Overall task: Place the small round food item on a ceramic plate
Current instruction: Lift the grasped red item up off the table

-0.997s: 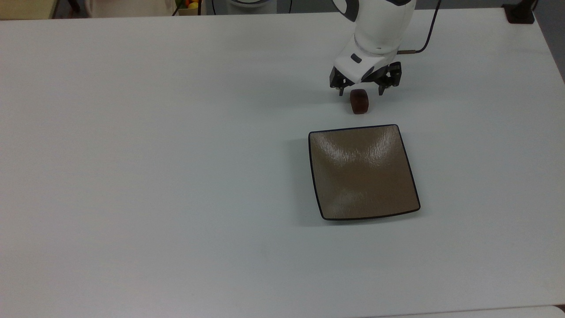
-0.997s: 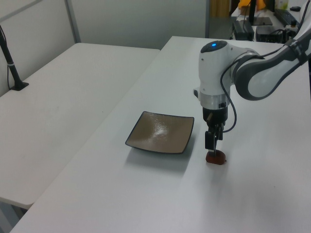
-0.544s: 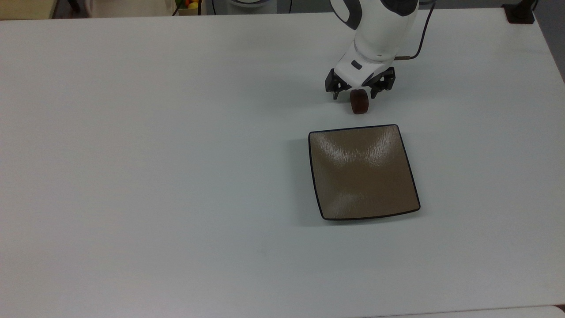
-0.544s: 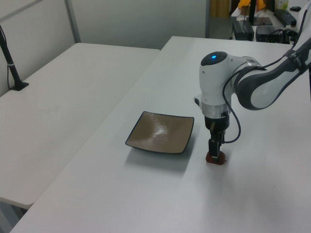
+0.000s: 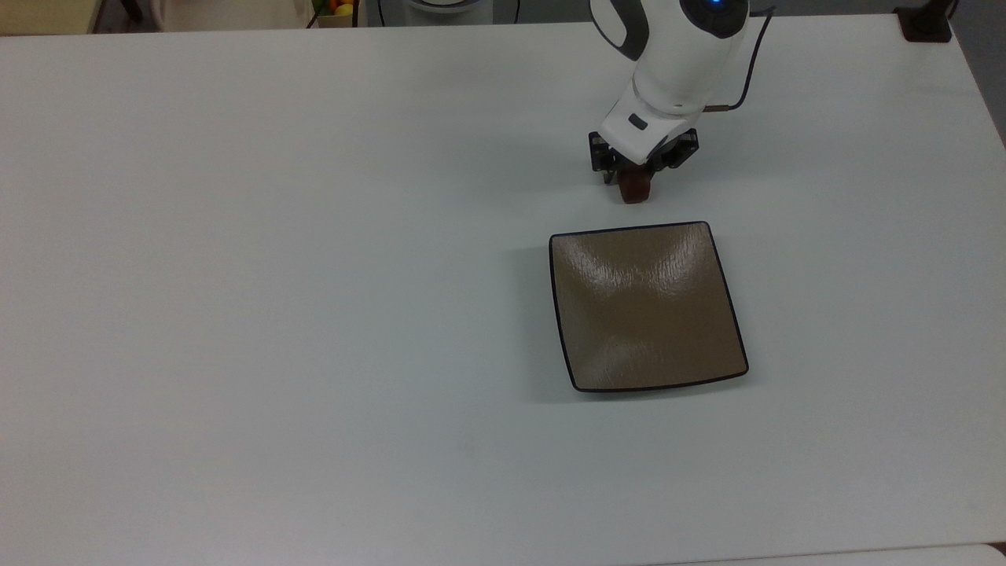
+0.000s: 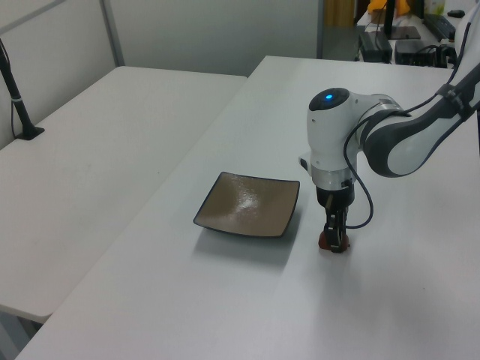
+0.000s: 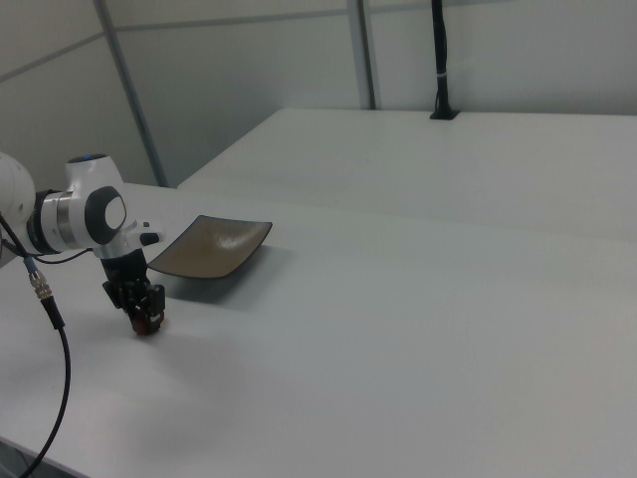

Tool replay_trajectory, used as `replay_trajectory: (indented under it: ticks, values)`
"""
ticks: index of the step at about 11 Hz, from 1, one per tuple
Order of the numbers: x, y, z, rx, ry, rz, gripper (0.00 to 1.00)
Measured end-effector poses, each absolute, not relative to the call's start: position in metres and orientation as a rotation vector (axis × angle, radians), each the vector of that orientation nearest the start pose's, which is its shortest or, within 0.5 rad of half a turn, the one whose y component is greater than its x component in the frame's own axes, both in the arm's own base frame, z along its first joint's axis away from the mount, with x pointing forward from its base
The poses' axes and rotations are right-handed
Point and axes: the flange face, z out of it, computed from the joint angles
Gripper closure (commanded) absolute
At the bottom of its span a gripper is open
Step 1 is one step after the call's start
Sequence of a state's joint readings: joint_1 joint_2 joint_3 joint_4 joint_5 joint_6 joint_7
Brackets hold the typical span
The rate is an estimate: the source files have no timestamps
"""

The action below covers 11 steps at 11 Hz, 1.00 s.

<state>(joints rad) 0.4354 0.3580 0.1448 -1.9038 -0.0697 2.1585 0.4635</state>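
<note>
Gripper [image 5: 633, 174] closes around the food chunk [image 5: 635, 189] on the worktop [image 5: 314, 236], at twelve o'clock from the empty plate [image 5: 647, 306]; lifting and placing remain.

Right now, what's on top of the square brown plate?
Nothing lies on the ceramic plate; its glossy surface is bare. The small round food item sits on the table beside it, under the gripper, its top covered.

One square glossy tan-brown ceramic plate [image 5: 648, 306]; one small dark reddish-brown rounded food chunk [image 5: 635, 189]; one white robot arm [image 5: 676, 55]; two white tables [image 5: 236, 236] showing.
</note>
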Motion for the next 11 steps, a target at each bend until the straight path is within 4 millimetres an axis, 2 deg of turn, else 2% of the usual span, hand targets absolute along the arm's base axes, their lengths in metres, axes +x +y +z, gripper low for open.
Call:
replay_trajectory:
  ticks: [4,6,9,11]
  values:
    - [0.518,0.332,0.311,-3.178,-0.244,0.116,0.84]
    - [0.523,0.334,0.325,-3.169,-0.243,0.075,0.84]
    - [0.529,0.33,0.372,-3.163,-0.238,0.016,0.84]
    - [0.542,0.315,0.424,-3.164,-0.235,-0.011,0.82]
